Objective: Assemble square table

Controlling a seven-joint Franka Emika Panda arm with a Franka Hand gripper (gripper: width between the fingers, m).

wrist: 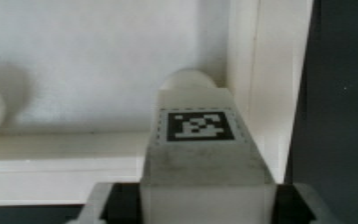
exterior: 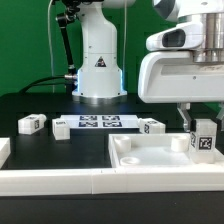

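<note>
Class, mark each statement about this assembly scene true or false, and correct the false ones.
1. A tagged leg sits between the fingers of the gripper. True.
2. That leg is over the bare black table, well clear of the tabletop. False: it is at the tabletop's corner on the exterior view's right.
3. Three other legs lie on the black table beyond the tabletop. True.
4. The marker board lies on top of the tabletop. False: it lies flat on the black table, in front of the robot base.
</note>
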